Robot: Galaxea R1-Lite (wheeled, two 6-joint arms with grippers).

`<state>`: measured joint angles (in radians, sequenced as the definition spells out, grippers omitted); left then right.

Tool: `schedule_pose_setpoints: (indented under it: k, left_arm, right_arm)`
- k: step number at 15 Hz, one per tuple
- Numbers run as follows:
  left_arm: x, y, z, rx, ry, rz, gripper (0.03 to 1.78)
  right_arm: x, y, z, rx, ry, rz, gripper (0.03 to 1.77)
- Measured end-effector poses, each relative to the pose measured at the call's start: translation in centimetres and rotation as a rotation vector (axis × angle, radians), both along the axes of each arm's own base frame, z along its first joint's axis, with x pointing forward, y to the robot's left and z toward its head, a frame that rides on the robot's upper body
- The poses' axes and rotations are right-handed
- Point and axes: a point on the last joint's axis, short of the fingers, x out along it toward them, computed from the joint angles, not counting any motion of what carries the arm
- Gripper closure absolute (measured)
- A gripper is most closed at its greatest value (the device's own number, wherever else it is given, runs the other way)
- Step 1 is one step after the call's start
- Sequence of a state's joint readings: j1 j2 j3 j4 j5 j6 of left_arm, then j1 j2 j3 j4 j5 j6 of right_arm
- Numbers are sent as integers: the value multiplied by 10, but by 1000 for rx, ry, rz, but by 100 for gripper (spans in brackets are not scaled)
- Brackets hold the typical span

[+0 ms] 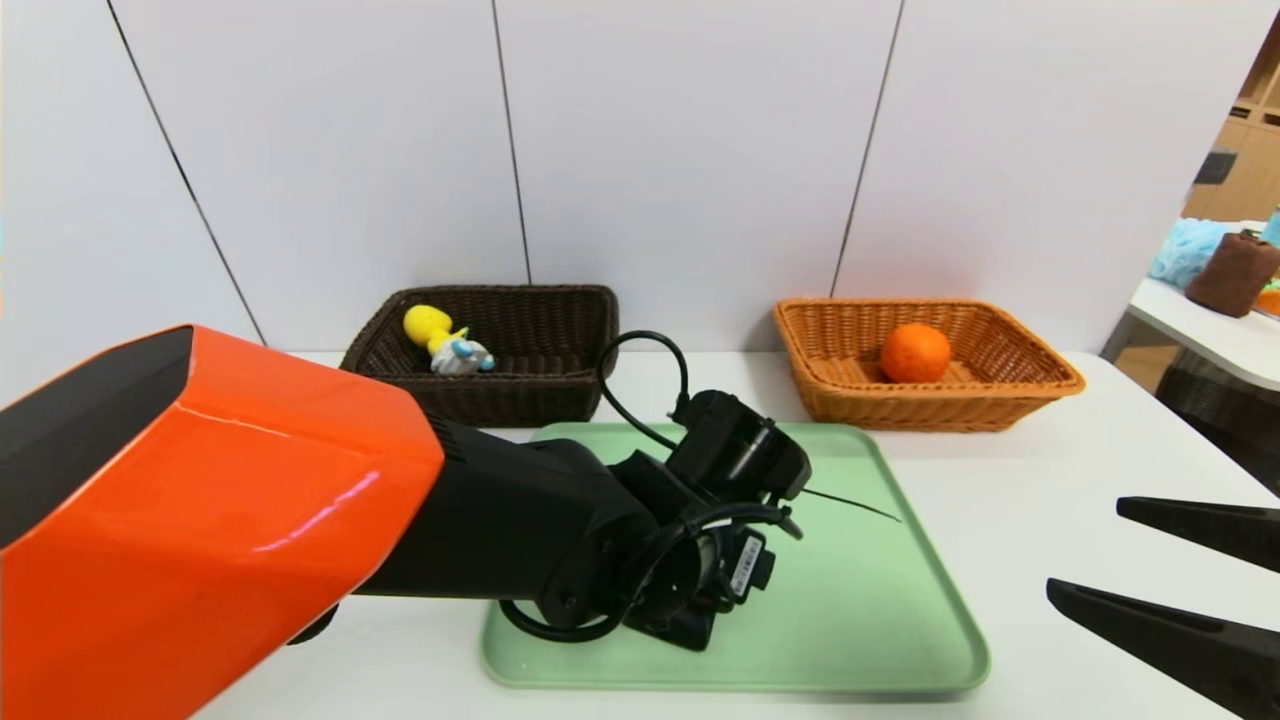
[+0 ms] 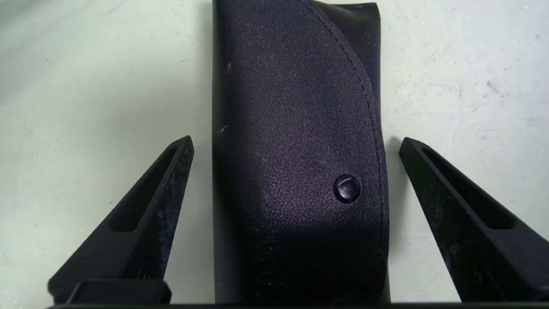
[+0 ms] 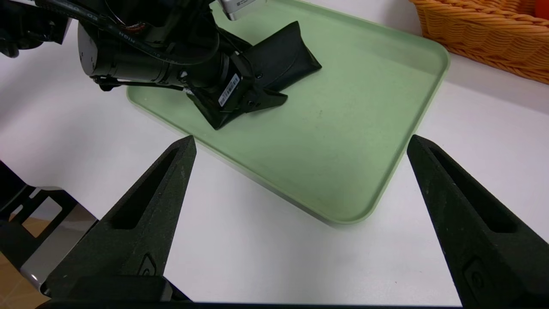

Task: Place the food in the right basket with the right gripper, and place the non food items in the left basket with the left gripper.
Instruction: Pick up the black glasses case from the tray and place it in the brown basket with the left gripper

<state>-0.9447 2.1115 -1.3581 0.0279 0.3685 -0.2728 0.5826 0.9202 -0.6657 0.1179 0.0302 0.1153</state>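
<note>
Straddling the black pouch before the left gripper closes

Lining up from the head view, I have the pouch (image 2: 296,240) flat on the green tray (image 1: 850,600), with my left gripper (image 2: 297,139) over it. Its jaws stand wide apart, one on each side, and nothing is clamped. From the tray's middle, the dark basket (image 1: 500,397) lies towards 11 o'clock, with the duck toy (image 1: 448,345) inside. The orange basket (image 1: 910,408), holding the orange fruit (image 1: 915,353), sits towards 1 o'clock. My right gripper (image 1: 1083,545) idles over the bench (image 1: 1050,460) towards 3 o'clock, jaws apart, empty.

I judge the pouch light and soft, with a grainy skin that could slip. I'd pinch squarely across its long edges, near the snap (image 2: 347,188), low enough that the sides fold inward rather than squeeze out. The flap may buckle, and the long ends could sag once lifted, so they need clearance over the dark basket's rim.
</note>
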Motion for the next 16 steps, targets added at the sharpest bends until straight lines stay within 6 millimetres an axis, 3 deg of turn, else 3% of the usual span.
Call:
schedule_pose_setpoints:
  k: [5,8,11,16]
  left_arm:
    - [1,1,-6,9,11,5,12]
    - [0,2,-6,13,14,6,55]
    - [-1,4,-4,14,13,5,87]
    - [-7,4,8,-4,-4,-9,114]
  right_arm:
    - [-1,-1,2,5,-10,-1,10]
    - [-1,-1,3,8,-13,-1,10]
    - [-1,-1,4,8,-14,-1,10]
    - [-1,-1,3,7,-13,-3,10]
